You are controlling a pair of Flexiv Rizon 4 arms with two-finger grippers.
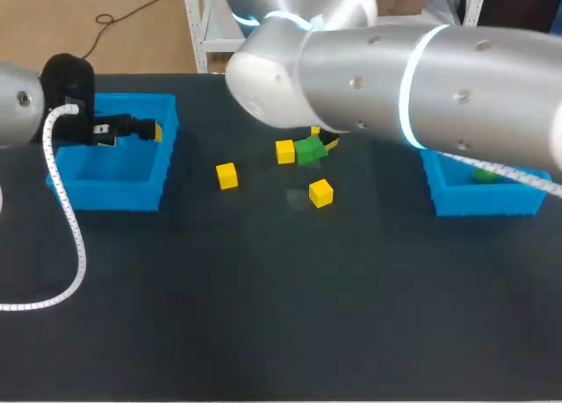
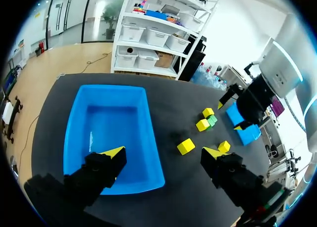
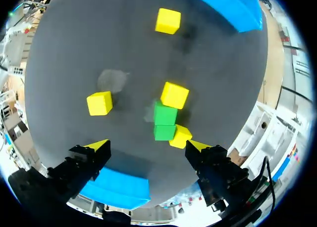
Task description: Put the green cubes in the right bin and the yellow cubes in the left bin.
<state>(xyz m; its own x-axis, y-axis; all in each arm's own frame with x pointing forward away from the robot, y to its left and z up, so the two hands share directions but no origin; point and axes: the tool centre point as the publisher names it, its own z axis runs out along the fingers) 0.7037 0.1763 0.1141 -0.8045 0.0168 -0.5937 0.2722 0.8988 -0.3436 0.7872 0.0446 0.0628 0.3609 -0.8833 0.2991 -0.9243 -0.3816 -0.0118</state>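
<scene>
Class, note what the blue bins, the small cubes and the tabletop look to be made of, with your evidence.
Blue bins: probably moulded plastic; smooth walls with a soft sheen.
Yellow cubes and green cubes: even colour, matte, crisp edges; painted wood, foam or plastic, cannot tell.
Tabletop: dark matte covering, perhaps a mat or cloth; no glare.

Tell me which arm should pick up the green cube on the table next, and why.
Right. The right pincer hangs open with the green cube just ahead of its fingers. The left pincer is open at the left bin, well away from that cube.
</scene>
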